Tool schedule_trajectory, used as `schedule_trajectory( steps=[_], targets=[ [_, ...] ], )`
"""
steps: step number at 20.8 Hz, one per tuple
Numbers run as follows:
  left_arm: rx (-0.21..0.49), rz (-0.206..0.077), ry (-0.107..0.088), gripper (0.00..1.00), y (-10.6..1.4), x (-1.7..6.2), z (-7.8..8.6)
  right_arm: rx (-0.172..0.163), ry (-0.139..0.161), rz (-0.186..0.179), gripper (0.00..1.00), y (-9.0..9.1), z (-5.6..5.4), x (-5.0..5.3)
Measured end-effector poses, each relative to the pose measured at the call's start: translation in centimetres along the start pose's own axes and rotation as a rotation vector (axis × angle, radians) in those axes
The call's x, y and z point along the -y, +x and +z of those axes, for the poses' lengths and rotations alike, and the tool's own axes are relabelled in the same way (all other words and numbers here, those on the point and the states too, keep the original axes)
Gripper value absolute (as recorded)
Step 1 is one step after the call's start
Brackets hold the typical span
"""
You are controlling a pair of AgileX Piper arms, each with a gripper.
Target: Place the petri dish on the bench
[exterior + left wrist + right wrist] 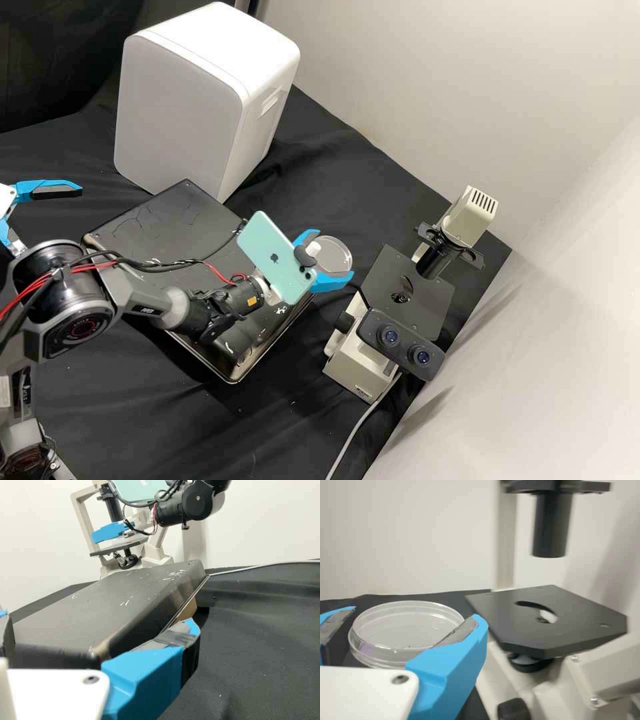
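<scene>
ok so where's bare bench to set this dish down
Bare bench lies behind the petri dish, between white box and microscope, and along the near edge in front of the dark slab. The slab-to-microscope gap is mostly bare.

Finished in dark grey along the right arm (157, 305), with cylindrical joint housings (67, 310) bearing a red ring marking. Wired externally with red and black cables (217, 272). Mounted with a mint-green phone (277, 257). Fitted with a white right gripper (407, 620), one dark screw (400, 679), bright blue fingers (450, 670), grey pads (455, 634).
</scene>
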Motion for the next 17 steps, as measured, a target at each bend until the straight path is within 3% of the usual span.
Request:
schedule_trajectory(
  steps=[5, 8, 17],
  targets=[
    [0.0, 0.0, 0.0, 1.0, 0.0, 0.0, 0.0, -0.047, -0.008, -0.057, 0.0, -1.4, -1.0, 2.4],
    [0.0, 0.0, 0.0, 1.0, 0.0, 0.0, 0.0, -0.042, -0.024, -0.1, 0.0, -2.0, -1.0, 3.8],
    [0.0, -0.005, -0.004, 1.0, 0.0, 0.11, 0.0, -0.039, -0.039, -0.164, 0.0, -3.0, -0.4, 7.0]
  ],
)
